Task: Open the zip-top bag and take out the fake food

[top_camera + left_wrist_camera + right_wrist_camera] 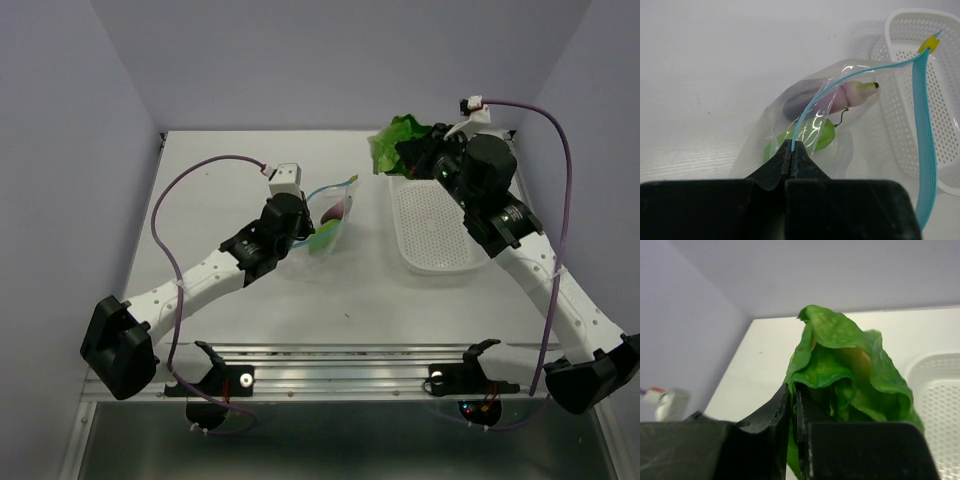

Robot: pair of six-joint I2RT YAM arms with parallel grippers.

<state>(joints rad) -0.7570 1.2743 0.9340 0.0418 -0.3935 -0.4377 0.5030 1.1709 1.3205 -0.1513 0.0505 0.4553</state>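
Observation:
The clear zip-top bag [325, 228] lies open at the table's middle; in the left wrist view [805, 125] its blue-teal zip strip [925, 130] curves away with a yellow slider. My left gripper [792, 145] is shut on the bag's near zip edge. Inside the bag lie a purple and white piece [840, 95] and a small green piece [817, 136]. My right gripper [793, 390] is shut on a leaf of the green leafy cabbage piece [850, 365] and holds it in the air above the far end of the basket, as the top view [400, 140] shows.
A white perforated basket [432, 225] stands right of the bag, under the right arm; it shows in the left wrist view [935, 75] and the right wrist view [940, 390]. Walls close the table's back and sides. A metal rail runs along the near edge.

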